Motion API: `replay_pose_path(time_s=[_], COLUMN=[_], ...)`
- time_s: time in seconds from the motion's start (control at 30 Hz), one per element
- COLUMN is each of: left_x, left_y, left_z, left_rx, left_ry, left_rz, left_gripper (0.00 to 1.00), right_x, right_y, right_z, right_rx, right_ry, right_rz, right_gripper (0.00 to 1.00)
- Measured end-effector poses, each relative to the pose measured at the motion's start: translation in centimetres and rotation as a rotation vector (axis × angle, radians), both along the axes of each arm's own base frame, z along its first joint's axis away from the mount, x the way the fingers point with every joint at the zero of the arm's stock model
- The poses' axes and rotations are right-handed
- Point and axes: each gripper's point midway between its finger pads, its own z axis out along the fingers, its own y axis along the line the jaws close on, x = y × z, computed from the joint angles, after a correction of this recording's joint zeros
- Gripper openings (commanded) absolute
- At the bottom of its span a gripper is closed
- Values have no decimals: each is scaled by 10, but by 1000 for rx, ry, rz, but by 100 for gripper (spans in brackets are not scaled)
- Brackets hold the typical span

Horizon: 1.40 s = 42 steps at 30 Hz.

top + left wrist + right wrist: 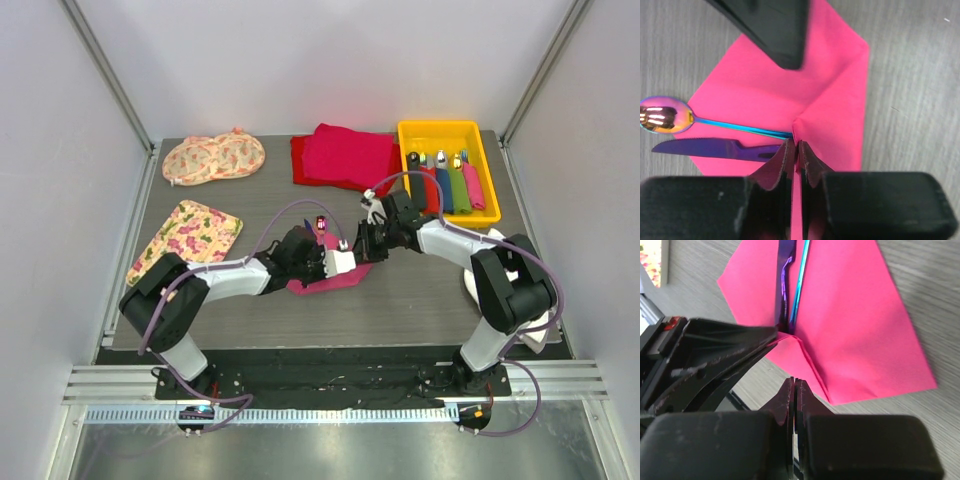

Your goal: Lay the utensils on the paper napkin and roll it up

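Well out to the left of the left pincer (797, 152), a flat floral mat (185, 238) is seen on the table (420, 300). A rounded floral pair (213, 158) is set farther back.

The left pincer is closed on the paper napkin (830, 95). A raised fold of the pink sheet is pinched between its fingers (775, 170), and a thin strip of pink is seen running down between them. The rest of the napkin is spread flat on the table ahead of the tips.

The utensils (725, 148) are laid side by side on the napkin, just left of those tips in the left wrist view. They are a spoon (662, 115) with an iridescent bowl and a knife (690, 147) with a purple blade. Their handle ends are hidden under the pinched fold. The spoon's bowl and the knife's tip reach past the napkin's edge onto bare table.

Opposite, tip toward tip, the right pincer (794, 385) is held low over the napkin's far part. Its jaws are pressed together and nothing is seen between them. The raised fold lies just beyond its tips; whether it is touched cannot be told.

Behind the right pincer, well apart, a pile of red cloth (340, 157) is seen. Farther to its right a yellow tray (437, 125) is set, with several coloured-handled pieces laid side by side in it.
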Motion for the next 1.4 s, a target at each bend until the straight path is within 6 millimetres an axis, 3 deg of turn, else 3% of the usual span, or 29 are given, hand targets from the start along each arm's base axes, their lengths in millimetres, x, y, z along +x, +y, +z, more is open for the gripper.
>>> replay_pose_path(time_s=[0.27, 0.37, 0.57, 0.77, 0.83, 1.0, 1.13, 1.27, 1.4], left_x=[23, 23, 15, -1, -9, -24, -20, -8, 17], left_y=[3, 8, 23, 31, 27, 21, 20, 29, 49], left_z=[10, 15, 33, 82, 87, 62, 34, 18, 18], left_rx=[-36, -53, -117, -305, -344, -334, -306, -323, -372], left_ry=[33, 76, 202, 373, 437, 642, 793, 893, 890], left_rz=[120, 174, 316, 452, 472, 544, 644, 764, 901], left_gripper=[38, 40, 39, 31, 28, 21, 19, 23, 22], right_x=[-9, -14, -24, -24, -23, -22, -22, -22, -21], right_y=[14, 20, 31, 29, 28, 26, 26, 26, 27], right_z=[-12, -16, -30, -40, -42, -49, -50, -50, -49], right_rx=[19, 16, -4, -34, -43, -60, -62, -61, -62], right_ry=[56, 61, 80, 86, 85, 93, 96, 96, 90], right_rz=[22, 41, 79, 70, 64, 56, 55, 56, 57], right_gripper=[1, 1, 1, 1, 1, 1, 1, 1, 1])
